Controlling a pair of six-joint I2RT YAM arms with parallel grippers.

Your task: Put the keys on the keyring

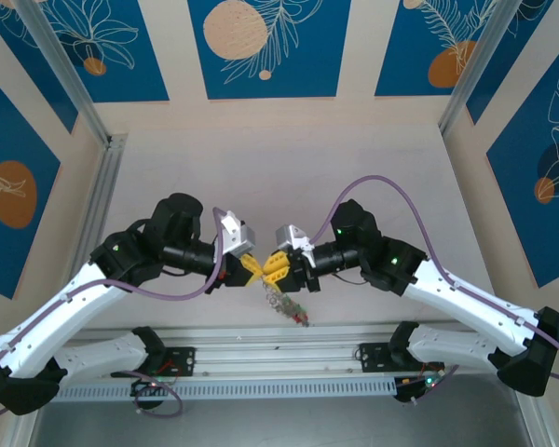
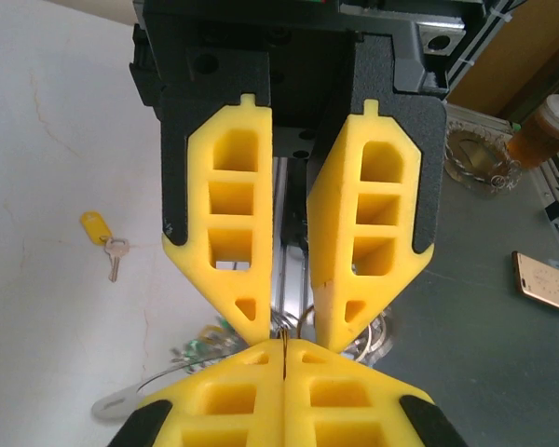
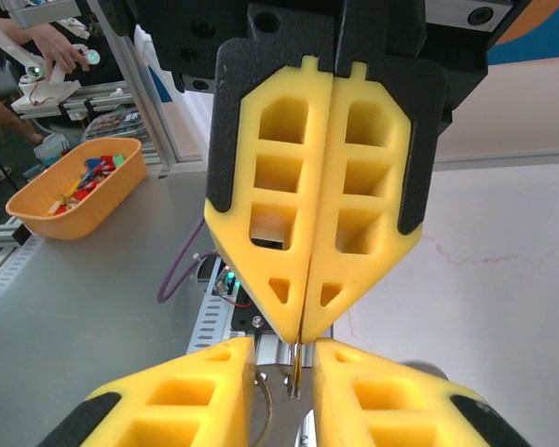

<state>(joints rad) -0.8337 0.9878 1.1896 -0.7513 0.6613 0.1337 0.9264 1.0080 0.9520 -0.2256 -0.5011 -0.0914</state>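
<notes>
keyring (image 2: 285, 350) wire clamped in closed left tool (image 3: 300, 333), right tool (image 2: 293, 328) slightly parted around it.

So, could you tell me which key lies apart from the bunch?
The yellow-tagged key, alone on the table; the other keys are bunched together.

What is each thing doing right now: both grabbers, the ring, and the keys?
left gripper: shut on the keyring.
right gripper: jaws slightly open, nothing clearly held.
keyring: pinched between the left gripper's fingers.
keys: bunched together under the grippers.
yellow-tagged key: lying loose on the table, apart from the bunch.
</notes>
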